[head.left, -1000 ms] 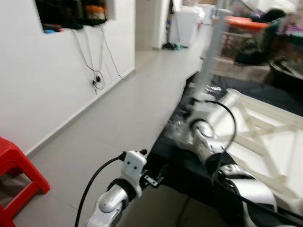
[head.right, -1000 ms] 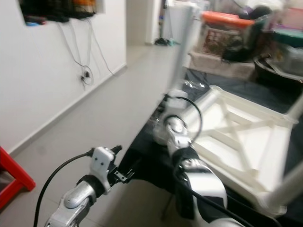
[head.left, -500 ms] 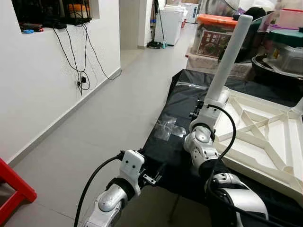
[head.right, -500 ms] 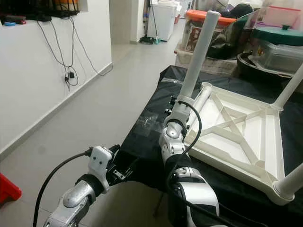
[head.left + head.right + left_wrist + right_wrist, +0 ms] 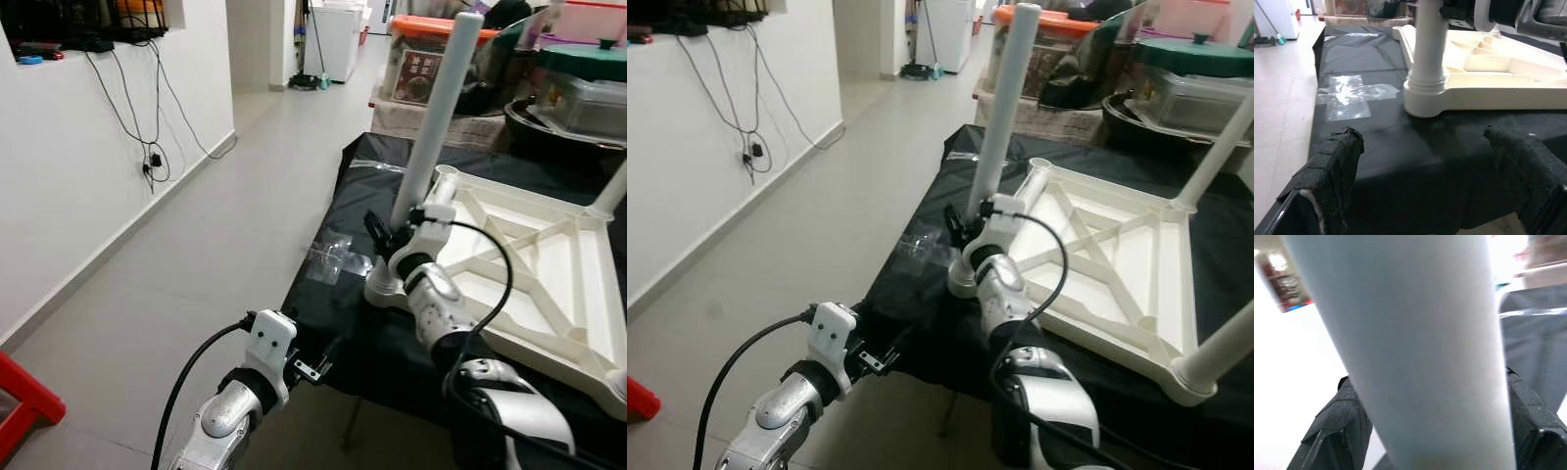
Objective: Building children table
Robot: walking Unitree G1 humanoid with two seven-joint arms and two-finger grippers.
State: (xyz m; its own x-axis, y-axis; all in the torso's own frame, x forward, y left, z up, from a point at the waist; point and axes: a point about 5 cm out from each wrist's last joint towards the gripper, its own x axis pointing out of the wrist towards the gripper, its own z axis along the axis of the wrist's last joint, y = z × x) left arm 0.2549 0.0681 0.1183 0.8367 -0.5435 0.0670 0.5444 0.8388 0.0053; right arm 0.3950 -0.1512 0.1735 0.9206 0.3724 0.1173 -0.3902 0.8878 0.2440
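The right tool (image 5: 390, 233) is open around the white table leg (image 5: 435, 116) low on its shaft, one black finger on either side of it, as the right wrist view shows with the leg (image 5: 1415, 347) between the fingers (image 5: 1339, 431); the leg stands nearly upright, tilted slightly, with its foot set in the corner socket (image 5: 1424, 100) of the upturned white tabletop (image 5: 529, 264); the tabletop lies underside up, ribs showing, on the black-covered worktop (image 5: 343, 294), and that leg's corner is the one nearest the worktop's edge toward the floor; another leg (image 5: 1215, 357) rises from a far corner of the tabletop; strips of clear tape lie on the black cover just beside the nearest corner; the left tool (image 5: 1425, 196) hangs with its fingers spread, off the worktop's edge and apart from the tabletop, facing the socket; storage boxes (image 5: 421, 59) stand beyond the worktop.
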